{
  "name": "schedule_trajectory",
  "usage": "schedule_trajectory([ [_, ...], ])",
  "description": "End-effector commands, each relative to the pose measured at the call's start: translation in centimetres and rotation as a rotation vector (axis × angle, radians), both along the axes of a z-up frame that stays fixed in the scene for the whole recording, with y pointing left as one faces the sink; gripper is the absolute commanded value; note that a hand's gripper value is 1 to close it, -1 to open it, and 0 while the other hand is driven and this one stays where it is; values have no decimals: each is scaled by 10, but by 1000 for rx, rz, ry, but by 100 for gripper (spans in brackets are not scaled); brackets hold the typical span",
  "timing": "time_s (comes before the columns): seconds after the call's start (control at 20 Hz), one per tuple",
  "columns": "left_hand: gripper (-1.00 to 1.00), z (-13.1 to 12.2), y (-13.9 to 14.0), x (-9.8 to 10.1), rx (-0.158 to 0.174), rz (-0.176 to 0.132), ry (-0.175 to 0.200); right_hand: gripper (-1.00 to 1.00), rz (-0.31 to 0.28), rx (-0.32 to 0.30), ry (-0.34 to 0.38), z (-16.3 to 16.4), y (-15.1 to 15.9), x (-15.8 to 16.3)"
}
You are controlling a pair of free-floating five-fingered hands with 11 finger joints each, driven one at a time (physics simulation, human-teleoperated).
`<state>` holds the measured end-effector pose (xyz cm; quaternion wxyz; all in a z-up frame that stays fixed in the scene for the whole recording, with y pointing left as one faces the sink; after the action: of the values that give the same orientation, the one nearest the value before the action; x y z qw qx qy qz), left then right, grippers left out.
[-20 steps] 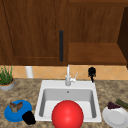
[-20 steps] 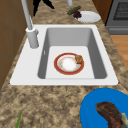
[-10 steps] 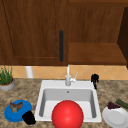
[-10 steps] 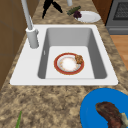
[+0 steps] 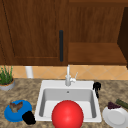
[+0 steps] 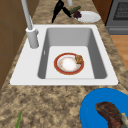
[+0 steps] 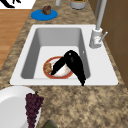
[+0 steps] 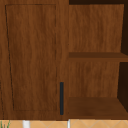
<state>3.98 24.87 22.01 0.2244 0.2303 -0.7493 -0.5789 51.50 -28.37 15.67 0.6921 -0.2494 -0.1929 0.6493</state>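
Observation:
My right hand (image 5: 96,87) hangs just over the right rim of the white sink (image 5: 50,84), open, fingers pointing down. In the right side view the same hand (image 7: 74,64) is above the near rim, its thumb reaching toward the red-rimmed plate (image 7: 58,73). That plate (image 6: 68,64) lies flat in the basin with a brown bit of food (image 6: 79,59) on its edge. From the front it is hidden behind a red ball (image 5: 67,114). My left hand (image 5: 28,117) floats open beside the blue plate (image 5: 10,115), holding nothing.
The faucet (image 5: 68,77) stands at the sink's back rim. Meat (image 5: 15,106) lies on the blue plate. At the right, a white plate (image 5: 115,118) carries grapes (image 5: 113,105) beside a green vegetable (image 5: 122,103). A potted plant (image 5: 6,81) stands far left. The wall cabinet has a dark handle (image 8: 61,98) and open shelves.
My right hand has come down and a little to the right, from beside the faucet to the sink's right rim. The left hand and the plates have not moved.

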Motion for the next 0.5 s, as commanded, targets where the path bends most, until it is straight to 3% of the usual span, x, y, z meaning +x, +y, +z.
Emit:
schedule_trajectory([
  [0.0,0,0,0,0,0,0,0,-100,-18,41,-29,-18,-6,-26],
  [0.45,0,0,0,0,0,0,0,-100,-5,40,-18,-12,-15,-92],
])
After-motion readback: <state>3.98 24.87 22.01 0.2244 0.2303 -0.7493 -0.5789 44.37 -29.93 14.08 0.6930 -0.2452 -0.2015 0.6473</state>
